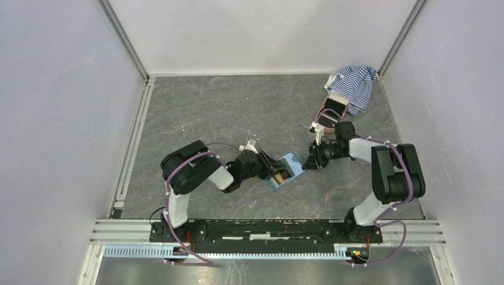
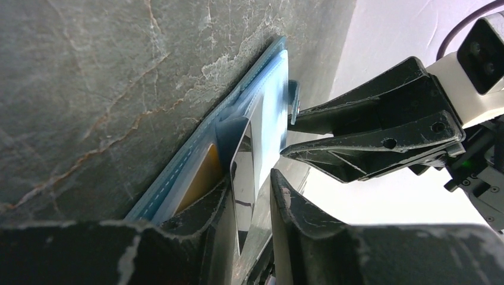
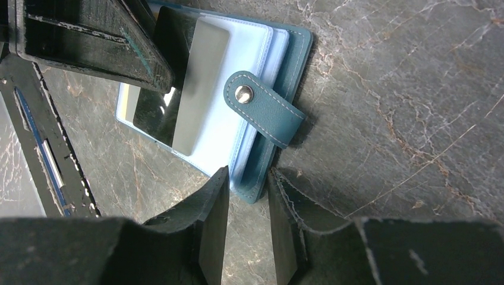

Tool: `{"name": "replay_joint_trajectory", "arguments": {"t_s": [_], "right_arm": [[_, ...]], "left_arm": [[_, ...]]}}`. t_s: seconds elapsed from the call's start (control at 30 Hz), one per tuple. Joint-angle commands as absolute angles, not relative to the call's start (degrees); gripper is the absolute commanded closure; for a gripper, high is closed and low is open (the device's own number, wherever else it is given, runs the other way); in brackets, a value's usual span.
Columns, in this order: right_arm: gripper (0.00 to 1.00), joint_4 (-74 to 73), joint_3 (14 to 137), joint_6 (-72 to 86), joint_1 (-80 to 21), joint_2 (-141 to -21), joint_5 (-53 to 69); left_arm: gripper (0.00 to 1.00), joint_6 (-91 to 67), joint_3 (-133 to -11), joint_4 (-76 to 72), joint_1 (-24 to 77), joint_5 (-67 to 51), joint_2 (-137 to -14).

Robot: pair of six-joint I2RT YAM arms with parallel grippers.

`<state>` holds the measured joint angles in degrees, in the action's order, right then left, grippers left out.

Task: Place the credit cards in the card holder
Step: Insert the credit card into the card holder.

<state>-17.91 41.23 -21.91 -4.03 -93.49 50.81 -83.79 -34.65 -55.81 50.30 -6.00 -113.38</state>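
The card holder (image 3: pixel 289 59) lies open on the tabletop (image 3: pixel 404 119) between the two arms, its snap tab (image 3: pixel 261 110) flopped across the pale pages. A tan-gold card (image 2: pixel 199 178) already sits in one pocket. The left hand (image 2: pixel 252 178) is slightly open around a dark grey card (image 3: pixel 178 89), whose far end lies over the clear sleeves. The right hand (image 3: pixel 248 175) has its fingers narrowly apart with the holder's near corner between them. I cannot tell whether they actually pinch it.

The likely trouble is the card's leading edge catching a sleeve lip and buckling the page instead of sliding in. If the right hand is not truly bracing the holder, a push could skate it across the tabletop. The hands are also close, so a long stroke risks them knocking together.
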Motion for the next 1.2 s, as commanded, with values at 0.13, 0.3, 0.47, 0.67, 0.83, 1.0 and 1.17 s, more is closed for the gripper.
{"name": "replay_joint_trajectory", "arguments": {"t_s": [0.13, 0.3, 0.47, 0.67, 0.83, 1.0, 1.17], "right_arm": [[0.64, -18.0, 42.8, -22.2, -4.3, -93.0, 52.1], [0.64, -18.0, 42.8, -22.3, -4.3, -92.8, 52.0], [0.64, -18.1, 42.9, -22.4, -4.3, -92.9, 52.1], [0.64, -18.2, 42.9, -22.4, -4.3, -92.9, 52.2], [0.63, -18.2, 42.9, -22.4, -4.4, -92.8, 52.2], [0.63, -18.2, 42.8, -22.9, -4.4, -91.9, 52.2], [0.62, -17.1, 42.4, -23.1, -4.7, -90.0, 52.1]], "left_arm": [[0.64, -77.4, -37.3, -43.0, 50.7, -4.4, -109.7], [0.64, -76.5, -38.2, -41.5, 50.7, -4.5, -108.9], [0.64, -75.8, -39.0, -40.1, 50.7, -5.0, -108.1], [0.64, -75.0, -39.0, -37.9, 50.7, -4.4, -106.2], [0.63, -74.6, -39.2, -36.8, 50.6, -4.3, -105.7], [0.63, -74.7, -39.6, -36.8, 50.6, -4.7, -105.9], [0.63, -75.2, -39.7, -36.9, 50.6, -4.9, -105.8]]}}
